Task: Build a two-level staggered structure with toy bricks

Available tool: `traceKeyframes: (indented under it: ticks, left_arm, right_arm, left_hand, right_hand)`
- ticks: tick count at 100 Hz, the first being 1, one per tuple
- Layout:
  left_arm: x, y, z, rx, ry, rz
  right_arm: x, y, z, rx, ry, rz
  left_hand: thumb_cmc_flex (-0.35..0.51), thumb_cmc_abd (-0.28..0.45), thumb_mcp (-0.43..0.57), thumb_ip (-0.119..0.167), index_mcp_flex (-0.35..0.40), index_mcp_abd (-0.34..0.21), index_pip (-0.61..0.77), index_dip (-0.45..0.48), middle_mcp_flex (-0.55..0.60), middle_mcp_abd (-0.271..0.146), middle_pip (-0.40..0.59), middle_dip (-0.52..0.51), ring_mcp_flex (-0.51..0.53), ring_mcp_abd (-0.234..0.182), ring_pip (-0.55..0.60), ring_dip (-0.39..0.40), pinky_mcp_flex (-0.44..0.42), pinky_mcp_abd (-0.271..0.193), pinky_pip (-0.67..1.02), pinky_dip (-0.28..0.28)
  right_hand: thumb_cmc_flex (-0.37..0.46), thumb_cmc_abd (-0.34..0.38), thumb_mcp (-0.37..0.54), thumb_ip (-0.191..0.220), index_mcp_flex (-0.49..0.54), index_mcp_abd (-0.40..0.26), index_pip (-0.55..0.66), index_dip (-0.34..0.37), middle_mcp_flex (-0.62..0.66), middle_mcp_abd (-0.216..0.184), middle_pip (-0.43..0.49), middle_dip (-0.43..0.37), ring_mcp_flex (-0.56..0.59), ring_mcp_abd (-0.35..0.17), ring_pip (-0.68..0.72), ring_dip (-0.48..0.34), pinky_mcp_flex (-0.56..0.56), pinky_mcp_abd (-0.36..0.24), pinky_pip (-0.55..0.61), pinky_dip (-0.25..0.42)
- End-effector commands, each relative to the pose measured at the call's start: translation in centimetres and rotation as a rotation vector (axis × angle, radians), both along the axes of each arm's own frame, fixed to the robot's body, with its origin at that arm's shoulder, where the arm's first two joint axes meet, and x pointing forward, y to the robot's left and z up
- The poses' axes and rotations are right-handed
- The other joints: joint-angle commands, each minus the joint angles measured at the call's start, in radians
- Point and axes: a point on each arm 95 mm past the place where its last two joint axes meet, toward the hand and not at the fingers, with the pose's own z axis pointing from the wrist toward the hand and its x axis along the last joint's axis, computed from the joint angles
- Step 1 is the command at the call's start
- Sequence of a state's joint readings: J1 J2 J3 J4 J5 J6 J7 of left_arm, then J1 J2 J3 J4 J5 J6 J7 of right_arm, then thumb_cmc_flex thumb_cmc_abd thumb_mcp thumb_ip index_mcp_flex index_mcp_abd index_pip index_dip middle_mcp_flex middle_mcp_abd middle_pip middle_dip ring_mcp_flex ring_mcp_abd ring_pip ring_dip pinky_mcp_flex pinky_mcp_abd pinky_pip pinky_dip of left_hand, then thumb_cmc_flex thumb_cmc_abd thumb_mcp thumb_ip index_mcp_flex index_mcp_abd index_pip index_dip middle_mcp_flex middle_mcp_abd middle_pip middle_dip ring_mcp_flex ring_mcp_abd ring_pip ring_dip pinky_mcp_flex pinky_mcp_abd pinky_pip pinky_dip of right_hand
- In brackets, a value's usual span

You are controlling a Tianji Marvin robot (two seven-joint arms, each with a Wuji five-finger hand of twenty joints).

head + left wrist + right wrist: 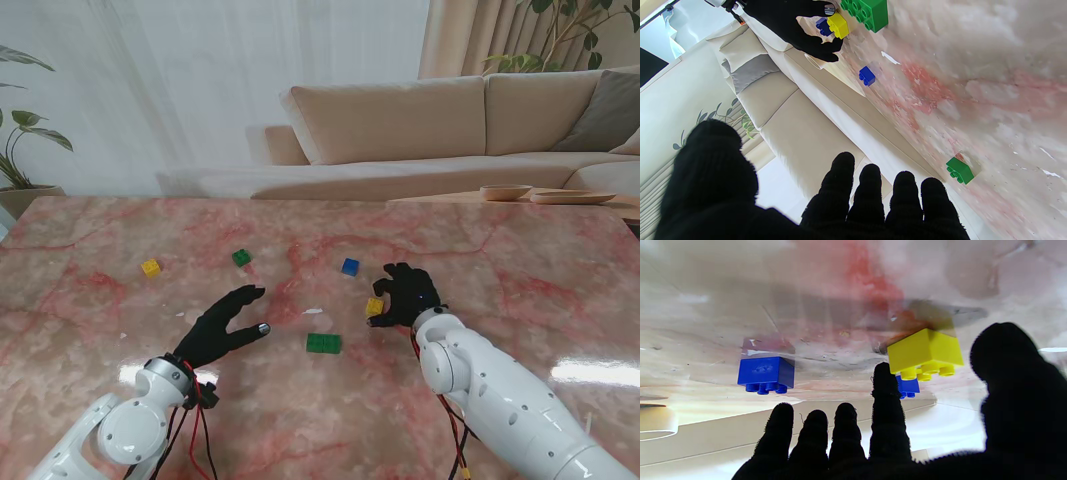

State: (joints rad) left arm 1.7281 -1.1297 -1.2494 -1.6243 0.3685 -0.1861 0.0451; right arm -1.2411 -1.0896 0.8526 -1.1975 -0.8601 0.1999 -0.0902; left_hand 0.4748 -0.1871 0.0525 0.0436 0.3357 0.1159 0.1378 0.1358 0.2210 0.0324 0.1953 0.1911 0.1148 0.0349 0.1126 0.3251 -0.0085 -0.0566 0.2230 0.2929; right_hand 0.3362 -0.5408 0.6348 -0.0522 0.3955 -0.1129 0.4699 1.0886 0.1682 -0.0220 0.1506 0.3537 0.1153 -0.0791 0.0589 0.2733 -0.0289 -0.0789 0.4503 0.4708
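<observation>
Presently, a yellow brick (pixel 374 306) on the pink marble desk (pixel 520 280) is flanked by the right hand (pixel 408 293) with fingers apart, unclamped; the left hand (pixel 222 325) is spread open, beside the green brick (pixel 323 343).

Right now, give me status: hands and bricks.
Right hand around yellow brick, grip unconfirmed. Left hand open, empty. Long green brick between hands. Nothing stacked yet.

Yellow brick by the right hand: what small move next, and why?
Probably close the right hand on the yellow brick. The fingers and thumb flank the brick without clearly gripping it, and it looks to be resting on the table. The green brick waits nearby as a base.
</observation>
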Motion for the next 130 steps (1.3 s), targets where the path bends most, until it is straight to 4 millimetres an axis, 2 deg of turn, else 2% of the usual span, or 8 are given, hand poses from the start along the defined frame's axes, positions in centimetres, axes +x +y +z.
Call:
traceKeyframes:
  ticks: [1,15,39,51,65,77,100,130]
  left_arm:
    - [-0.2,0.0,-0.2,0.001,0.012,-0.006]
    - [-0.3,0.1,-0.3,0.003,0.018,-0.01]
    - [-0.3,0.2,-0.3,0.007,0.017,-0.01]
    - [-0.3,0.2,-0.3,0.008,0.018,-0.008]
    - [-0.3,0.3,-0.3,0.01,0.019,-0.009]
    - [-0.3,0.3,-0.3,0.01,0.018,-0.008]
    - [-0.2,0.2,-0.3,0.001,0.01,-0.004]
    - [-0.2,-0.1,-0.4,-0.006,0.002,-0.011]
  right_arm:
    - [-0.1,0.0,-0.5,-0.005,0.022,-0.003]
    - [-0.1,0.1,-0.6,-0.006,0.022,-0.002]
    - [-0.2,0.1,-1.1,0.011,0.026,0.0]
    - [-0.4,0.4,-1.4,0.025,0.023,0.006]
    - [-0.8,0.5,-1.6,0.045,0.012,0.011]
    - [-1.5,0.7,-1.5,0.065,0.002,0.008]
    - [-3.9,1.4,-0.7,0.083,-0.014,0.028]
    - [-6.4,2.5,-0.8,0.084,-0.016,0.063]
  left_hand:
    - [-0.014,0.013,0.019,0.008,0.019,-0.014,0.01,0.013,0.0,-0.015,0.014,0.009,-0.006,-0.054,-0.022,-0.008,-0.012,-0.04,-0.006,-0.006]
    - [-0.014,0.014,0.021,0.008,0.02,-0.015,0.009,0.012,-0.001,-0.015,0.014,0.009,-0.006,-0.055,-0.022,-0.009,-0.011,-0.041,-0.013,-0.006]
    - [-0.013,0.013,0.026,0.008,0.022,-0.014,0.01,0.013,-0.002,-0.013,0.013,0.009,-0.008,-0.055,-0.023,-0.009,-0.012,-0.04,-0.023,-0.002]
    - [-0.016,0.016,0.027,0.008,0.021,-0.013,0.01,0.013,-0.003,-0.014,0.013,0.008,-0.008,-0.054,-0.024,-0.009,-0.012,-0.041,-0.027,-0.001]
    - [-0.018,0.018,0.028,0.008,0.017,-0.012,0.008,0.013,-0.007,-0.013,0.011,0.008,-0.012,-0.055,-0.025,-0.01,-0.014,-0.041,-0.033,0.001]
    - [-0.018,0.019,0.029,0.008,0.017,-0.012,0.007,0.013,-0.007,-0.012,0.011,0.008,-0.012,-0.056,-0.025,-0.01,-0.014,-0.043,-0.038,0.002]
    - [-0.019,0.024,0.029,0.007,0.02,-0.011,0.006,0.014,-0.005,-0.012,0.012,0.008,-0.01,-0.055,-0.025,-0.01,-0.012,-0.043,-0.044,0.007]
    - [-0.017,0.026,0.029,0.007,0.021,-0.011,0.005,0.015,-0.003,-0.013,0.012,0.007,-0.01,-0.055,-0.025,-0.01,-0.012,-0.041,-0.049,0.011]
  right_hand:
    - [0.039,0.01,-0.006,-0.049,0.027,-0.029,0.022,0.013,-0.005,0.003,0.022,-0.007,-0.018,-0.008,0.01,0.022,-0.003,-0.013,0.015,0.023]
    - [0.062,0.016,0.055,-0.06,0.05,-0.06,0.081,0.006,0.002,-0.001,0.055,-0.028,-0.013,-0.01,0.024,0.014,0.003,-0.011,0.021,0.02]
    - [0.04,0.011,0.272,-0.085,0.089,-0.117,0.192,-0.025,0.01,-0.014,0.141,-0.031,0.0,-0.021,0.076,0.011,0.019,-0.008,0.037,0.017]
    - [0.047,-0.009,0.336,-0.165,0.092,-0.144,0.252,-0.059,0.011,-0.02,0.162,-0.035,0.001,-0.024,0.083,0.008,0.019,-0.01,0.039,0.016]
    - [0.112,-0.003,0.316,-0.224,0.105,-0.19,0.337,-0.1,0.015,-0.031,0.199,-0.028,0.006,-0.033,0.098,0.011,0.022,-0.012,0.042,0.017]
    - [0.144,-0.001,0.293,-0.228,0.126,-0.217,0.379,-0.129,0.028,-0.039,0.209,-0.029,0.009,-0.037,0.108,0.013,0.025,-0.013,0.044,0.019]
    - [0.123,-0.01,0.311,-0.222,0.136,-0.195,0.364,-0.179,0.049,-0.037,0.206,-0.035,0.014,-0.035,0.129,0.017,0.031,-0.008,0.045,0.02]
    - [0.111,-0.033,0.339,-0.218,0.152,-0.19,0.35,-0.185,0.078,-0.035,0.195,-0.041,0.019,-0.031,0.156,0.024,0.039,-0.002,0.045,0.021]
